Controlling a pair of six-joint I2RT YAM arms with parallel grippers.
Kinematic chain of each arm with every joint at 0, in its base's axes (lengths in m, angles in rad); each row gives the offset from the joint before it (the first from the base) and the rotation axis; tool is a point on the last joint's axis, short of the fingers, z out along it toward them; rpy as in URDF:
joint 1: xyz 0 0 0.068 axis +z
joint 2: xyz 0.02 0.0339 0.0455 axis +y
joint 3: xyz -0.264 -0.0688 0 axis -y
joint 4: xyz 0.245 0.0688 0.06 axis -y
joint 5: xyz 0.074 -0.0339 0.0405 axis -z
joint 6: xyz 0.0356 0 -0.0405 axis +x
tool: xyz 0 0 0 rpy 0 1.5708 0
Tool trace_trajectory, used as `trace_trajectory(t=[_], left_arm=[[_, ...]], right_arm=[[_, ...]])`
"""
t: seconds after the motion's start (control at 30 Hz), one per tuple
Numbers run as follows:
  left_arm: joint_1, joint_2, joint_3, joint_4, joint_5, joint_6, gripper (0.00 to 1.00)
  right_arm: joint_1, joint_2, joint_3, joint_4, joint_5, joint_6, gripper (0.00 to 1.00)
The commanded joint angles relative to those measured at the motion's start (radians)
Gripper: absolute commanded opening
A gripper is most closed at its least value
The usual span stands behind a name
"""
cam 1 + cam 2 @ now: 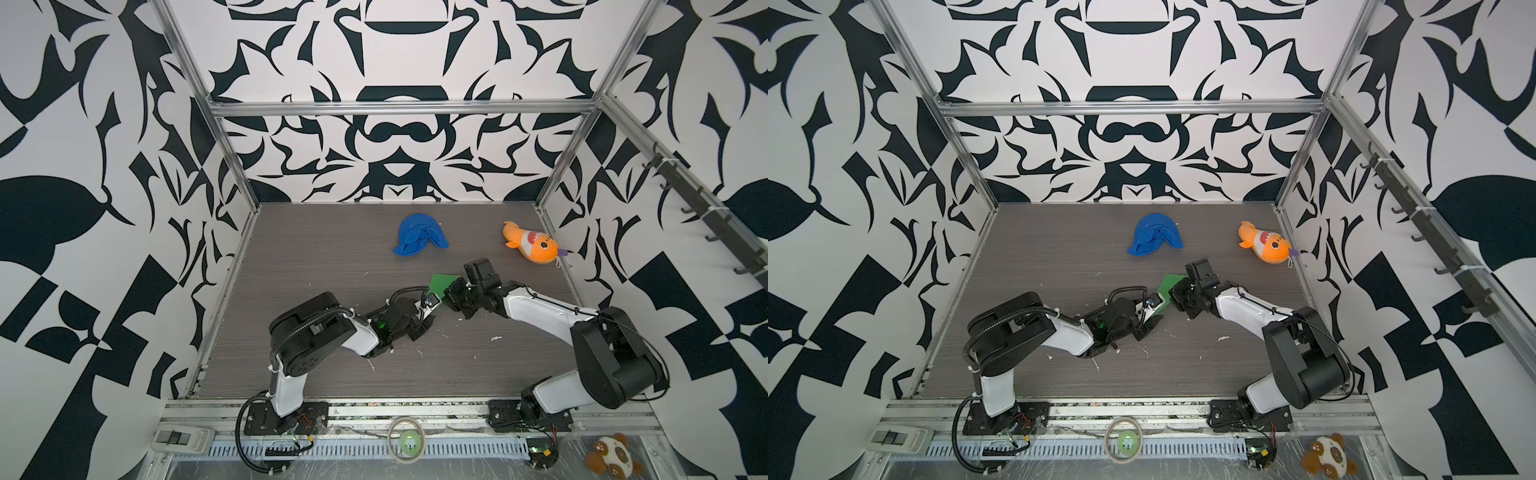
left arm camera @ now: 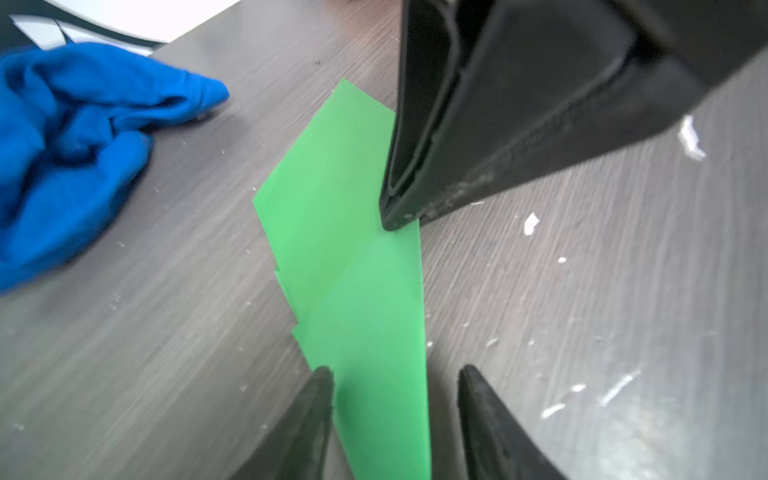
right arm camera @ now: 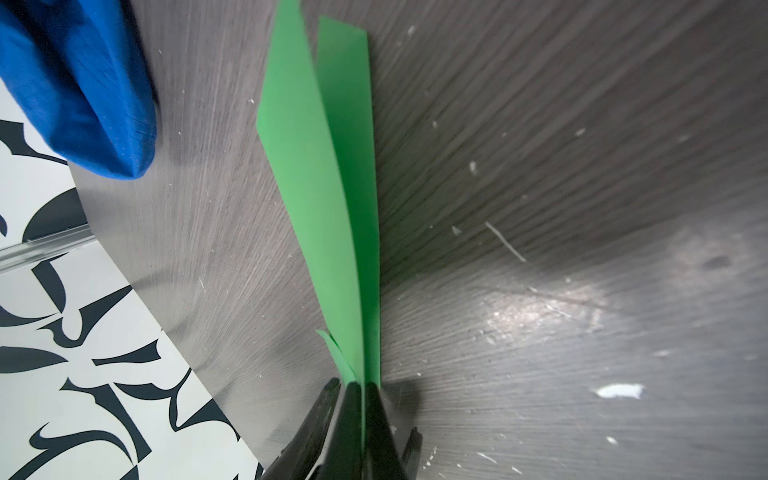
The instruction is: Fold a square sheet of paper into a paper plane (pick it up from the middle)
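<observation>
The right fingers [image 3: 382, 424] are clamped shut on the folded green paper [image 3: 316, 187], which juts out past their tips. The left fingers [image 2: 478, 415] stand partly apart around its other end, leaving a gap beside one finger.

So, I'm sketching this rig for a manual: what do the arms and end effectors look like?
The left arm and right arm match: white links between black joint housings. A black ribbed cable hose loops along the left one, and a green light glows near its wrist. The left end effector and right end effector have black, tapered fingers.
</observation>
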Motion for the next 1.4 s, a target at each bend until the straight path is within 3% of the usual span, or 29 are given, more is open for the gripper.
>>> trace_trajectory(t=[0.0,0.3,0.5,0.67,0.93,1.17,1.37], left_arm=[[-0.002,0.022,0.016,0.067,-0.028,0.026,0.45],[-0.001,0.032,-0.011,0.104,-0.047,0.005,0.26],[-0.001,0.035,-0.012,0.089,-0.038,-0.014,0.23],[-0.001,0.035,-0.021,0.083,-0.026,-0.012,0.24],[-0.001,0.009,-0.024,0.052,-0.002,0.035,0.29],[-0.003,-0.027,-0.018,0.022,0.018,0.06,0.39],[-0.003,-0.029,-0.012,0.023,0.023,0.068,0.42]], right_arm=[[-0.005,-0.005,0.036,-0.032,-0.008,0.017,0.0],[-0.006,0.014,0.046,-0.04,-0.031,0.022,0.0],[-0.008,0.022,0.064,-0.063,-0.029,-0.004,0.23],[-0.009,0.029,0.066,-0.066,-0.031,-0.015,0.27],[-0.011,0.057,0.086,-0.085,-0.031,-0.052,0.08],[-0.011,0.063,0.094,-0.1,-0.033,-0.066,0.06],[-0.011,0.068,0.096,-0.102,-0.037,-0.07,0.06]])
